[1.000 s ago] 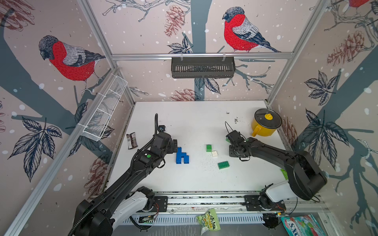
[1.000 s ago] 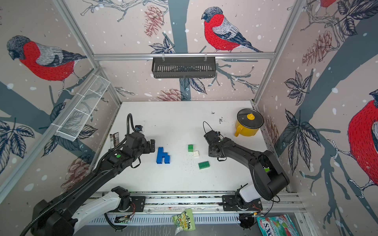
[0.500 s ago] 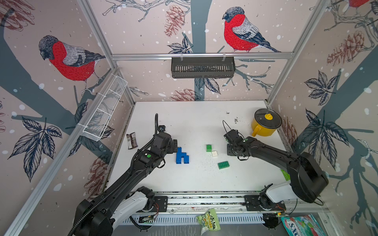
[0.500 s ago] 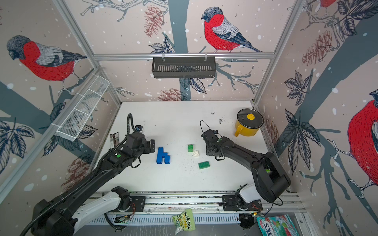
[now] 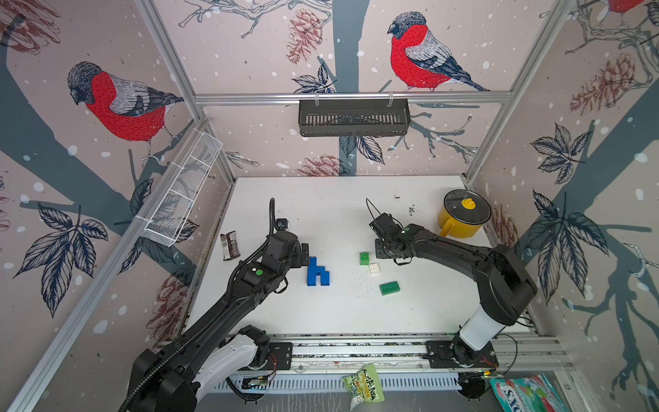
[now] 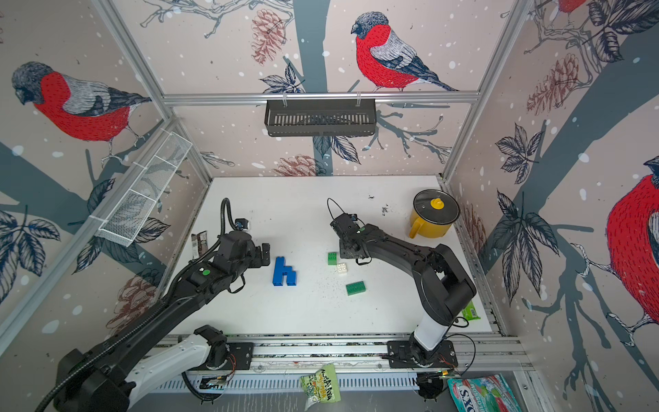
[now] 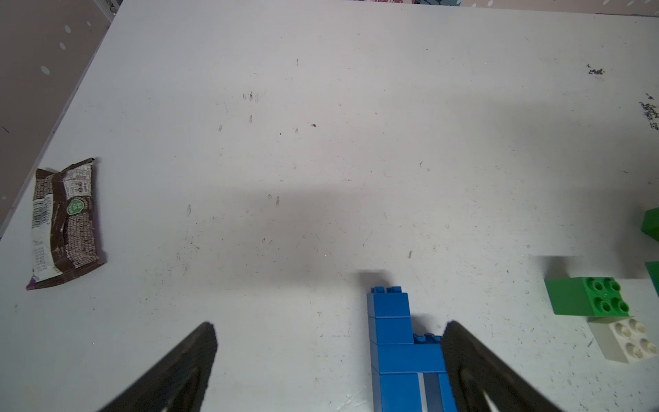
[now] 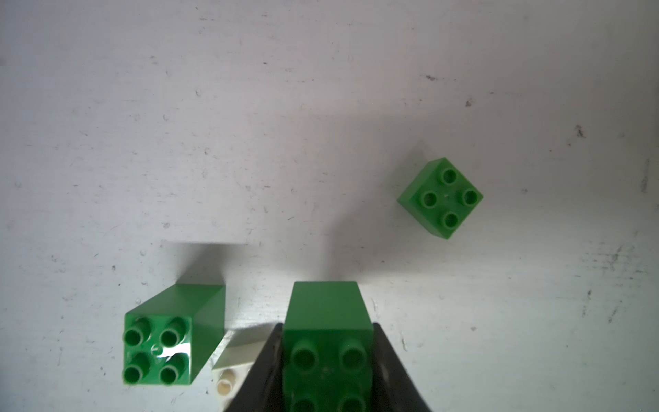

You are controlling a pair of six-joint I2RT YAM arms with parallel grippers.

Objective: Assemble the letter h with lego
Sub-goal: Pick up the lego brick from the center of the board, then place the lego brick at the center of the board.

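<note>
Right wrist view showed the right claw (image 8: 328,330) pinching a seemingly light, rigid green brick (image 8: 326,308) by its smooth sides, left claw (image 7: 330,324) spread.

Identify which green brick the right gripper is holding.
The clamped green brick, in the right gripper. The neighbouring green brick beside the white brick and the angled green brick lie free.

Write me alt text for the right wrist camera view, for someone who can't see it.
The right gripper is shut on a green lego brick, studs toward the camera, against a scuffed white table. A second green brick sits close beside it, with a white brick partly hidden between them, and a third green brick lies farther off, alone.
</note>
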